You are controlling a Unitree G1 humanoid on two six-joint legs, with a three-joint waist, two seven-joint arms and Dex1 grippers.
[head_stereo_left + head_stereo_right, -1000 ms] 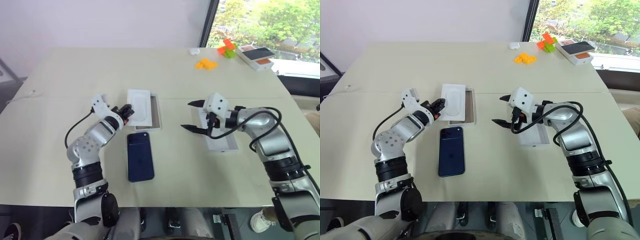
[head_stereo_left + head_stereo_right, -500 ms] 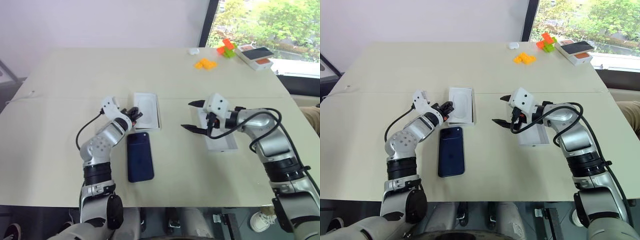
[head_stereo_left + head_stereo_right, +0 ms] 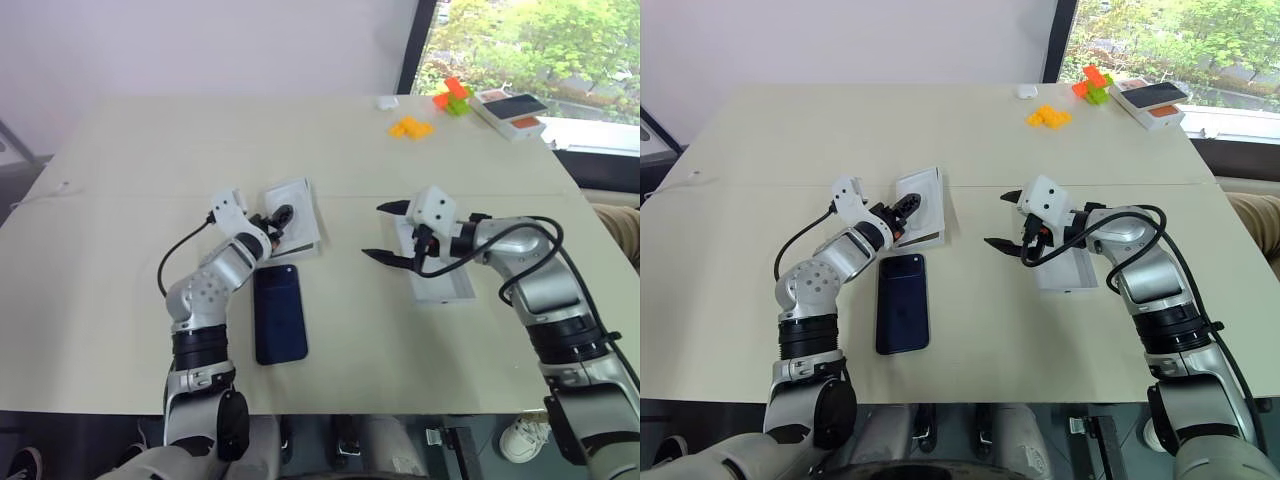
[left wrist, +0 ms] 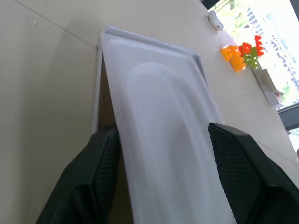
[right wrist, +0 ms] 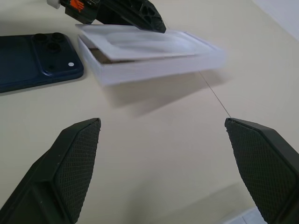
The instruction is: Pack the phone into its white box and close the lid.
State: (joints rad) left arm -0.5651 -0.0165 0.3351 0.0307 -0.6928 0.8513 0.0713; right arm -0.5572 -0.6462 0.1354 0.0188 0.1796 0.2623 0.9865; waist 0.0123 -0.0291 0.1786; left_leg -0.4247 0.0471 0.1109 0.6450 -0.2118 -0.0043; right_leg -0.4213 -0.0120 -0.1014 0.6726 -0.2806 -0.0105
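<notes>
Left wrist view: left hand is partly spread, its fingers straddling the white insert on the white box; right hand gapes wide, empty.

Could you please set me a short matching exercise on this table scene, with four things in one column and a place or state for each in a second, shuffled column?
Things:
1. phone
2. flat white insert
3. lid
4. orange blocks

Places or states:
A. far side of the table, near the window
B. lying on the white box, at the left gripper tips
C. flat on the table, camera side up, just nearer than the white box
D. on the table under the right gripper

Pairs: 1-C, 2-B, 3-D, 4-A
</notes>
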